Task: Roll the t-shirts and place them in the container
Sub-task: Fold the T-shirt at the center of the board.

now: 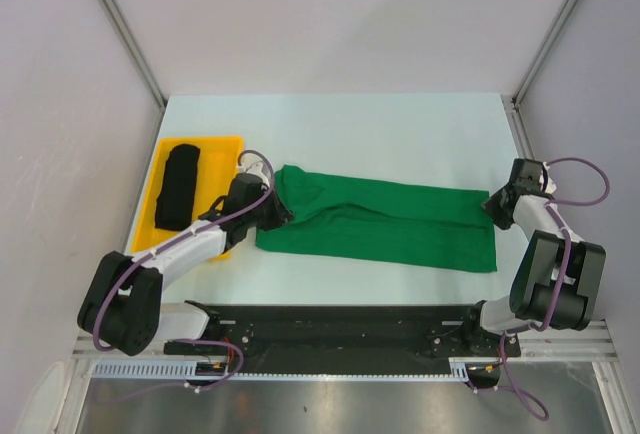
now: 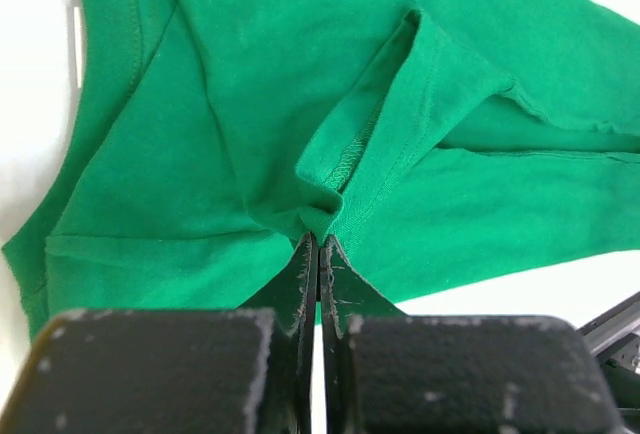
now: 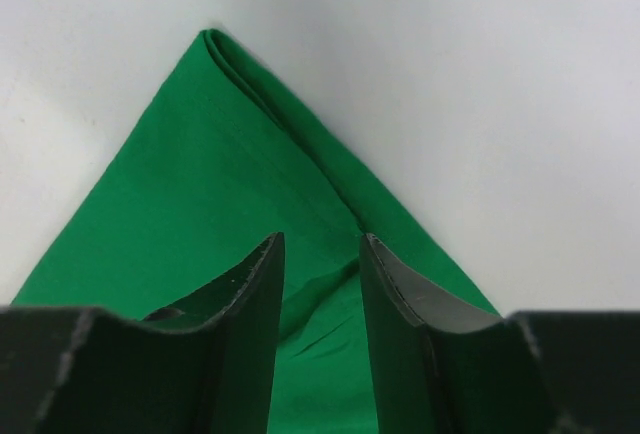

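The bright green t-shirt (image 1: 390,224) lies folded into a long strip across the table's middle. My left gripper (image 1: 281,212) is at its left end, shut on a pinched ridge of green cloth (image 2: 322,209) near a sleeve; the jaws (image 2: 320,239) are pressed together on it. My right gripper (image 1: 492,206) is at the strip's right end, open, its fingers (image 3: 250,294) low over the green cloth (image 3: 200,184) near a folded corner. The black t-shirt (image 1: 178,186) lies as a long rolled bundle in the yellow tray (image 1: 225,142).
The yellow tray sits at the table's left edge, close beside my left arm. A black rail (image 1: 340,329) runs along the near edge between the arm bases. Grey walls and metal posts (image 1: 125,34) enclose the white table (image 1: 400,134).
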`<state>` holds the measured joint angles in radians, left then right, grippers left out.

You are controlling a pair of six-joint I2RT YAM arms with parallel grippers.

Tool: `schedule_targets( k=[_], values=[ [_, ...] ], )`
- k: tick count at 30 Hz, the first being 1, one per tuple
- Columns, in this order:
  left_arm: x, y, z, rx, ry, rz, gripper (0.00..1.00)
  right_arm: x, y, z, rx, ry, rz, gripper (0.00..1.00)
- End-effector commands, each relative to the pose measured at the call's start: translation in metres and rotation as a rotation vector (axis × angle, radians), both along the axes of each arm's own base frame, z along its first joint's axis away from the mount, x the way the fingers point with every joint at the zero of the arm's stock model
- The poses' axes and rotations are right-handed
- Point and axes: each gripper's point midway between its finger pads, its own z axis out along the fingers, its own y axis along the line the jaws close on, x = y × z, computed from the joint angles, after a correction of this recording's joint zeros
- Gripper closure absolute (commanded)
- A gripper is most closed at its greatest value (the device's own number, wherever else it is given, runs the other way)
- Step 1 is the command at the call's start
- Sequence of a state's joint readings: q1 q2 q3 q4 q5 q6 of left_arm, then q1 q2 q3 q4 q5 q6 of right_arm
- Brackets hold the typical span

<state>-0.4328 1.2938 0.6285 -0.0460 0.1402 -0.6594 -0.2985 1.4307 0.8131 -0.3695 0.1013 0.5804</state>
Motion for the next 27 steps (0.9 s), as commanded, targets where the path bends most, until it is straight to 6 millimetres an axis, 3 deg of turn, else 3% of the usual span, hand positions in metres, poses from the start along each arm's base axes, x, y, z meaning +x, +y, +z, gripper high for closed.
schedule_targets(
  k=[1, 8, 20, 26, 27],
  values=[
    [0.005, -0.012, 0.015, -0.069, -0.058, -0.020, 1.00, -0.002, 0.001, -0.001, 0.017, -0.005, -0.013, 0.62],
    [0.005, -0.015, 0.013, -0.091, -0.061, -0.015, 1.00, -0.010, 0.002, -0.011, 0.018, 0.026, -0.017, 0.69],
    [0.006, -0.017, 0.014, -0.098, -0.061, -0.020, 1.00, -0.017, 0.000, -0.026, 0.013, 0.072, -0.031, 0.64],
    [0.006, -0.015, 0.013, -0.092, -0.061, -0.014, 1.00, -0.015, 0.000, -0.029, 0.021, 0.067, -0.038, 0.75],
    [0.006, -0.015, 0.012, -0.092, -0.057, -0.015, 1.00, -0.014, 0.000, -0.030, 0.021, 0.065, -0.034, 0.82]
  ],
)
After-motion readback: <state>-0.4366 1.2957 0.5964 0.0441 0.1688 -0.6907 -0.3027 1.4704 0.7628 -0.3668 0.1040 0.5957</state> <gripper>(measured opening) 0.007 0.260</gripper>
